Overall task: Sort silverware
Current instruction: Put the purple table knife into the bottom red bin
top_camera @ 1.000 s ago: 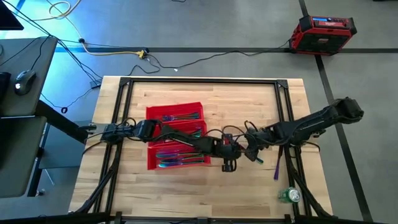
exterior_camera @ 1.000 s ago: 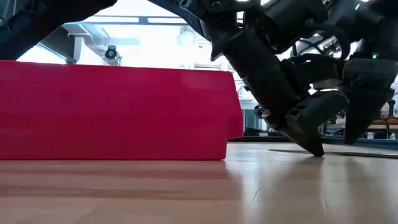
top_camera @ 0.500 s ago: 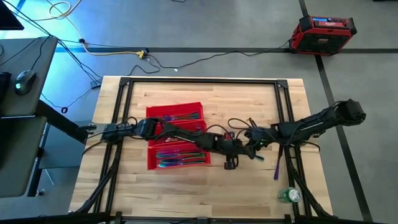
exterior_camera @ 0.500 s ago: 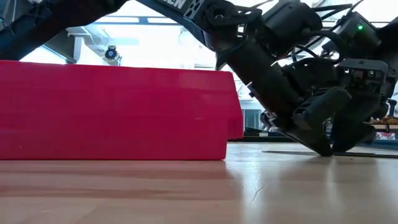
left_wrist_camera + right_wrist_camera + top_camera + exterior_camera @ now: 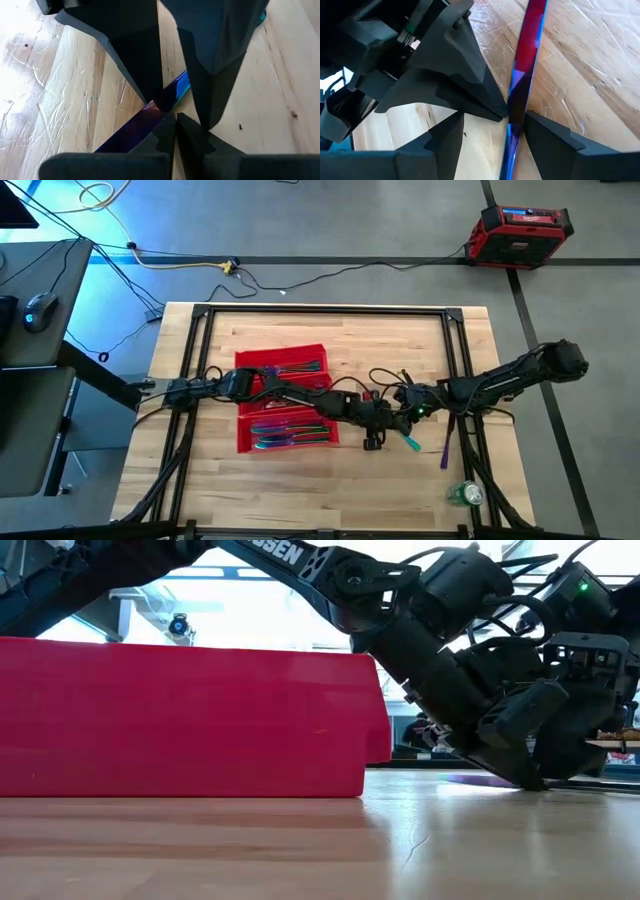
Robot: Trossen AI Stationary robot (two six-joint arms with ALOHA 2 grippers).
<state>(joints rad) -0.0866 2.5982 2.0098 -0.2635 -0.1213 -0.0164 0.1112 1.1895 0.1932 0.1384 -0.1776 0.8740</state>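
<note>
Both grippers meet at the table's middle, right of the red tray (image 5: 242, 402). A thin iridescent purple-blue piece of silverware (image 5: 176, 91) (image 5: 526, 60) lies flat on the wood between them. My left gripper (image 5: 377, 423) (image 5: 176, 131) is shut, its tips down at this piece. My right gripper (image 5: 398, 418) (image 5: 492, 131) is open, one finger on either side of the piece; whether they touch it I cannot tell. The piece's teal-green end (image 5: 411, 443) lies just nearer. More silverware (image 5: 290, 435) lies in the tray's compartments. My left gripper meets the purple-blue piece with the tips of its shut fingers (image 5: 501, 111), slanting down from the table's left. The tips sit at one long edge of the piece (image 5: 159, 106), about midway along what shows. The piece stays flat on the table.
The tray's tall red wall (image 5: 180, 720) stands to the left of the grippers. A purple piece (image 5: 445, 452) lies by the black frame rail at the right. A green can (image 5: 463, 494) stands near the right near corner. Bare wood lies nearer than the grippers.
The two grippers have drawn together. My left gripper has moved a little toward the table's right edge and leaned lower over the table. My right gripper has come toward the left gripper and now stands close against it.
</note>
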